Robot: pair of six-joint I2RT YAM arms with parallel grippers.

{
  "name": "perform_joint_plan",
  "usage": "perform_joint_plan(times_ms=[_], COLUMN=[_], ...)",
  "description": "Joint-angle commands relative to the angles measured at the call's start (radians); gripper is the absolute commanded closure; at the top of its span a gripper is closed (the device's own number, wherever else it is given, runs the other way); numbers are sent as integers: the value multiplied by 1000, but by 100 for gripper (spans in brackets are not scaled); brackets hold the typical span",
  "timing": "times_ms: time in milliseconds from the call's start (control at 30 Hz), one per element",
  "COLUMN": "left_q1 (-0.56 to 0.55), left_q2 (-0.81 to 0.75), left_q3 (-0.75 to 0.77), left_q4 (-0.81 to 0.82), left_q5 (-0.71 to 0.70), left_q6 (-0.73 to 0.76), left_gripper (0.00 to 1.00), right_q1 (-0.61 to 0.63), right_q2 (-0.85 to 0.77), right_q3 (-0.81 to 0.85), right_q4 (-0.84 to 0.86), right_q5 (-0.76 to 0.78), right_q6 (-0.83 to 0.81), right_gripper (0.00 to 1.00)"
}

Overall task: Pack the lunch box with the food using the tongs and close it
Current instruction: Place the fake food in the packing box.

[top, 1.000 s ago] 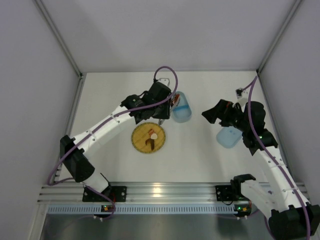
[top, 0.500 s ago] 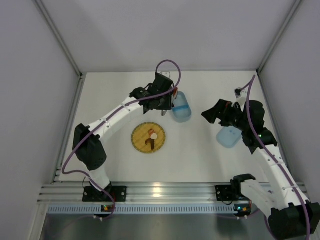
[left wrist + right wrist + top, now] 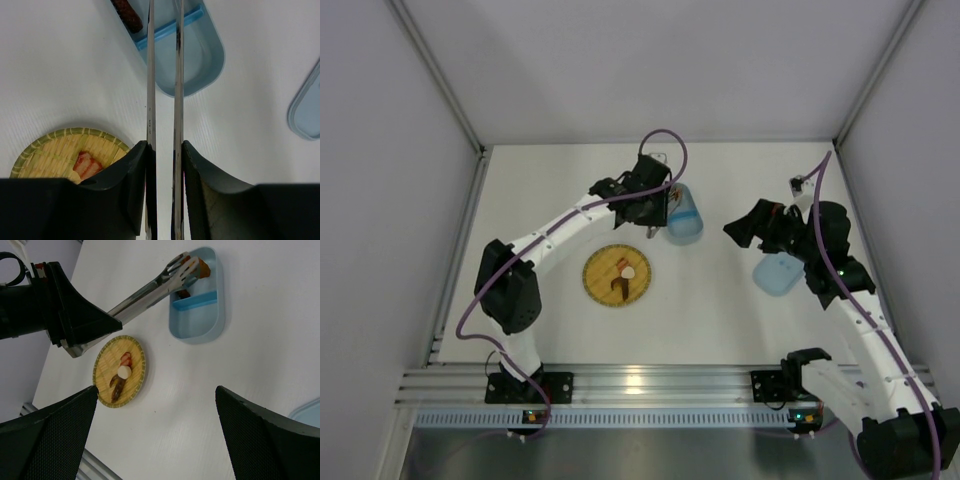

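Toward the far middle of the white counter (image 3: 720, 330) lies the light-blue translucent oval plastic lunch box (image 3: 200, 322), open, with a blue divider (image 3: 195, 300) across it. The left pincer (image 3: 164, 150) is clenched on the long thin pale silver tongs (image 3: 145, 292), grasping them at their rear part. The two blades run forward from its fingers and pass over the near rim of the box. The tips of the tongs are above the far compartment, and an orange-brown piece of food (image 3: 202, 267) is at the tips. Whether it is pinched or lying in the box, I cannot tell. A dark red piece (image 3: 127, 12) lies in the same compartment.

The round yellow woven plate (image 3: 120, 371) is near the box, on the side of the arm bases. It carries a red piece (image 3: 125, 358), a white round piece (image 3: 123, 371) and a brown piece (image 3: 116, 387).

The right pincer (image 3: 156, 389) is released, its jaws wide with nothing between them, well apart from the box on its right side. Near this pincer the light-blue lid (image 3: 778, 273) lies on the counter.
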Motion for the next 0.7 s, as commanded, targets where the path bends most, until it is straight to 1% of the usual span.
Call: perform_joint_plan(times_ms=[0,267,400,533,667], left_q1=[-2,-2,-2,-2,-6], left_q2=[-34,-45,-68,-118,-192], left_q3=[-26,-36,-38,-44,-55], left_q4=[71,70,64,61,16], left_q5=[8,-3,-14,-17,-29], left_q6=[1,1,6,10,15], left_gripper=[62,57,56,55,56], right_q1=[11,13,13,13,13], right_q2=[-18,-14,-16,-19,-18], right_q3=[8,-1,-6,-10,-15], right_q4=[-1,5,8,8,14], right_q5=[3,0,1,1,3], right_q6=[-15,-10,-8,-10,-4], right_gripper=[1,0,1,0,1])
